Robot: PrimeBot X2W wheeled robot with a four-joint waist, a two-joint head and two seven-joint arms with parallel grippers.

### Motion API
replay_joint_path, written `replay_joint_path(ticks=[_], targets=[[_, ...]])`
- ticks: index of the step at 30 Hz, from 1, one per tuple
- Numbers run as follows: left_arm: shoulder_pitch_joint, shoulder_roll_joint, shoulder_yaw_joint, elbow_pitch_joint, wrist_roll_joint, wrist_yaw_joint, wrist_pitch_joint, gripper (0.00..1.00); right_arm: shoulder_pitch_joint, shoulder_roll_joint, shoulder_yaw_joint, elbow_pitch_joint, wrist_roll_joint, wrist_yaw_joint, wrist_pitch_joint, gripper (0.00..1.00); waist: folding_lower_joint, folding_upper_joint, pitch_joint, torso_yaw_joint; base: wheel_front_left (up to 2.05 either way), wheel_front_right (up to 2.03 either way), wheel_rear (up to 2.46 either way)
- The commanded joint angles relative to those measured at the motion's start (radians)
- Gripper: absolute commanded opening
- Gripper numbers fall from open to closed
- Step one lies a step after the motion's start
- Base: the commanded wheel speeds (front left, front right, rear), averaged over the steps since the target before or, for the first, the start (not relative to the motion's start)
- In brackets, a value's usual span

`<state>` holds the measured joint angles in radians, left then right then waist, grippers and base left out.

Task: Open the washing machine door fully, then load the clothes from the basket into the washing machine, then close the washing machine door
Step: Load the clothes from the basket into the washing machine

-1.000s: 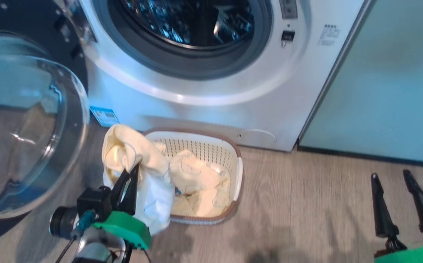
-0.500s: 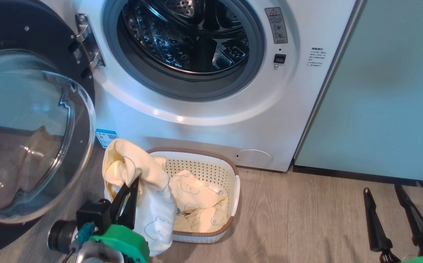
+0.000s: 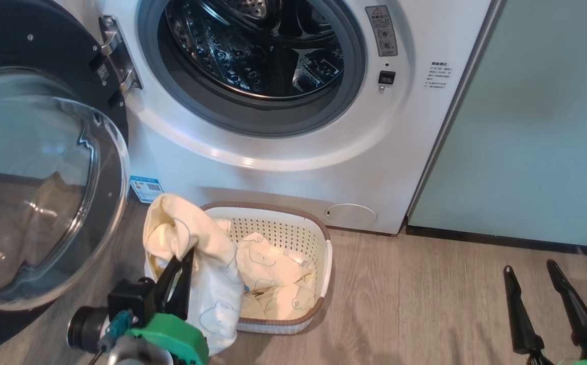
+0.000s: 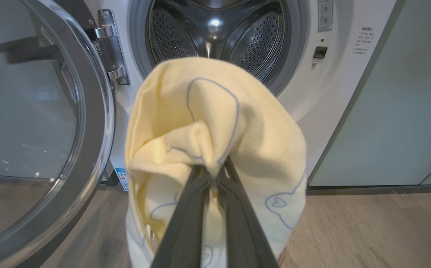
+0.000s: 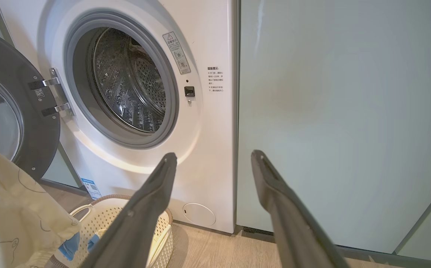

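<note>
The white washing machine (image 3: 293,167) stands before me with its steel drum (image 3: 258,45) exposed. Its door (image 3: 40,187), a black ring round a clear bowl, hangs swung out at the left. On the floor below sits the cream basket (image 3: 324,263) holding pale yellow clothes (image 3: 273,284). My left gripper (image 3: 188,251) is shut on a pale yellow garment (image 4: 215,126), lifted above the basket's left end, facing the drum (image 4: 215,33). A bit of blue fabric (image 5: 70,245) hangs under it. My right gripper (image 3: 529,266) stands open and empty at the lower right, also seen as right gripper (image 5: 213,158).
Pale green cabinet doors (image 3: 526,126) stand flush to the right of the washer. Grey wood floor (image 3: 415,304) stretches between the basket and my right gripper. A blue sticker (image 3: 145,188) marks the washer's lower left corner.
The head camera has tilted up, showing more of the drum and hinge. My left gripper keeps its hold on the garment above the basket; the right gripper stays open.
</note>
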<state>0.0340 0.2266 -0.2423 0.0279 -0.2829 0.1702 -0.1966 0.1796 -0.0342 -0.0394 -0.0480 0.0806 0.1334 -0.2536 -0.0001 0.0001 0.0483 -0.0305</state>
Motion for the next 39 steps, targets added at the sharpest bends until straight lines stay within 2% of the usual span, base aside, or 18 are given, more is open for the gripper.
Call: replay_joint_path(ticks=[1,11,17,27,39], targets=[[-0.049,0.020,0.031,-0.038,-0.001,0.002,-0.001,0.00,-0.029,-0.016,0.017,-0.038,0.005,-0.003,-0.002,1.00,0.0001,-0.0001,0.003,0.000,0.00,0.00,0.00],[-0.098,0.013,0.016,-0.003,-0.005,-0.004,-0.002,0.00,-0.042,-0.016,0.024,-0.041,0.009,-0.003,-0.003,1.00,0.0001,-0.0001,0.042,-0.009,0.00,0.00,0.00],[-0.199,0.011,0.011,0.062,-0.011,-0.021,0.004,0.00,-0.071,-0.016,0.028,-0.044,0.022,-0.003,-0.005,1.00,0.0001,-0.0001,0.122,-0.049,0.00,0.00,0.00],[-0.450,0.021,0.026,0.208,-0.029,-0.063,0.019,0.00,-0.138,-0.016,0.025,-0.055,0.055,-0.003,-0.008,1.00,0.0001,-0.0001,0.303,-0.120,0.00,0.00,0.00],[-0.813,0.086,0.068,0.410,-0.051,-0.107,0.087,0.00,-0.216,-0.016,0.031,-0.060,0.113,-0.003,-0.008,1.00,0.0001,-0.0001,0.488,-0.198,0.00,0.00,0.00]])
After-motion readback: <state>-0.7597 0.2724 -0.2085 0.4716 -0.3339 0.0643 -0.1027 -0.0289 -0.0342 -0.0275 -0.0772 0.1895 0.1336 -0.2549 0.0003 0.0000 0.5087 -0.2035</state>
